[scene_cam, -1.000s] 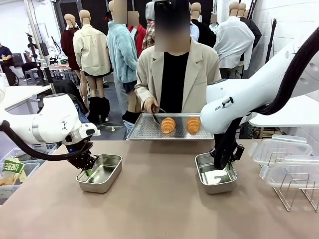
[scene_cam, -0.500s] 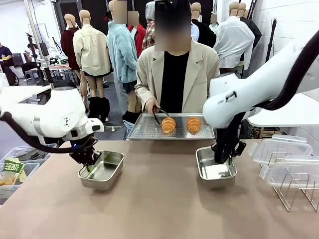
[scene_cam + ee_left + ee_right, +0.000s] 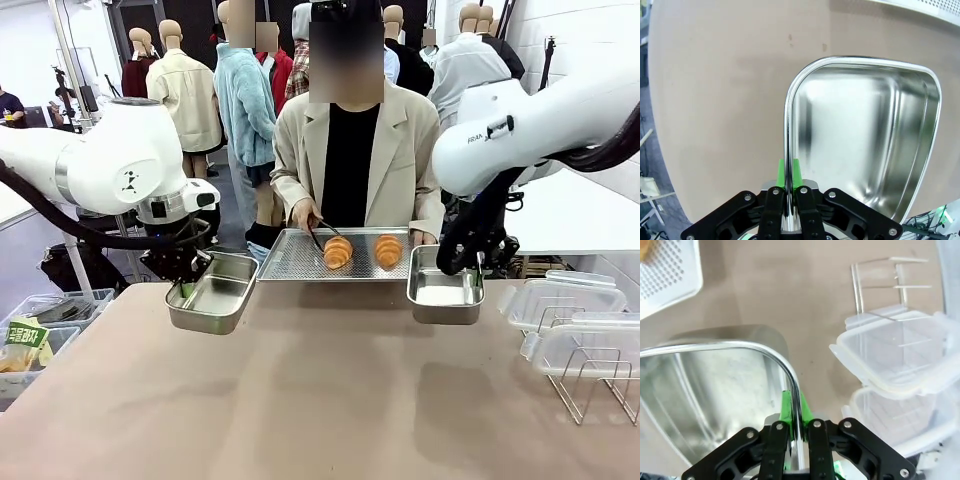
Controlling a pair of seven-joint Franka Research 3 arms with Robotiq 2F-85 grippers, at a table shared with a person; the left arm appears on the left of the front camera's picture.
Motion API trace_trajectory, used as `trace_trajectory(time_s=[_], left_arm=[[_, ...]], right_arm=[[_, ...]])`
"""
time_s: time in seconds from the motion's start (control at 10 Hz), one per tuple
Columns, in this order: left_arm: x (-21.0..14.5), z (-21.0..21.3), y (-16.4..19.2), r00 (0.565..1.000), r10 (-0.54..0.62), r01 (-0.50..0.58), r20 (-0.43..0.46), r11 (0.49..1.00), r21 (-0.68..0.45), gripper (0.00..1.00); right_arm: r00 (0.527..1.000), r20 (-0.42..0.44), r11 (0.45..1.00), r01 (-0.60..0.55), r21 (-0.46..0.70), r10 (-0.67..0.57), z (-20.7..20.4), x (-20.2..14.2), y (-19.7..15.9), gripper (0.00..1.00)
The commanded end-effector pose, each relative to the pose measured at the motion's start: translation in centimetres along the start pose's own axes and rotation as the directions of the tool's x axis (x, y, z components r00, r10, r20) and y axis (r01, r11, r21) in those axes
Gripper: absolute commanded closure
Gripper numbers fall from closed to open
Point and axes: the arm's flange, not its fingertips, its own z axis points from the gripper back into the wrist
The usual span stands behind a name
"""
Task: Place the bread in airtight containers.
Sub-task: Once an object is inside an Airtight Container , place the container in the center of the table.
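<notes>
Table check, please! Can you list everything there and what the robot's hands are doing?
Surface: brown table, no spills seen.
Job's things: two croissants on the perforated tray; left tin and right tin both empty, one at each end of the tray.
Clutter: clear plastic lids and a wire rack at the robot's right.
Grippers: left gripper shut on the left tin's rim; right gripper shut on the right tin's rim.
Cables: black hoses along the arms.
Surroundings: a person behind the tray holds tongs.

Robot lab: 2 white arms (image 3: 120, 170), table (image 3: 320, 400)
</notes>
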Motion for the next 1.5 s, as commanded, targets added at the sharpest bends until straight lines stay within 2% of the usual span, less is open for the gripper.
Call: trace_trajectory(time_s=[0.0,0.1,1.4], left_arm=[[1.0,-0.7,-0.1,0.998,0.053,-0.054,-0.014,0.997,-0.060,1.00],[0.0,0.0,0.0,1.000,0.000,0.000,0.000,1.000,0.000,1.00],[0.0,0.0,0.0,1.000,0.000,0.000,0.000,1.000,0.000,1.00]], right_arm=[[0.998,-0.059,0.999,0.025,-0.032,-0.027,-0.1,1.7,1.7,1.00],[1.000,0.000,1.000,0.000,0.000,0.000,0.0,0.0,0.0,1.00],[1.000,0.000,1.000,0.000,0.000,0.000,0.0,0.0,0.0,1.00]])
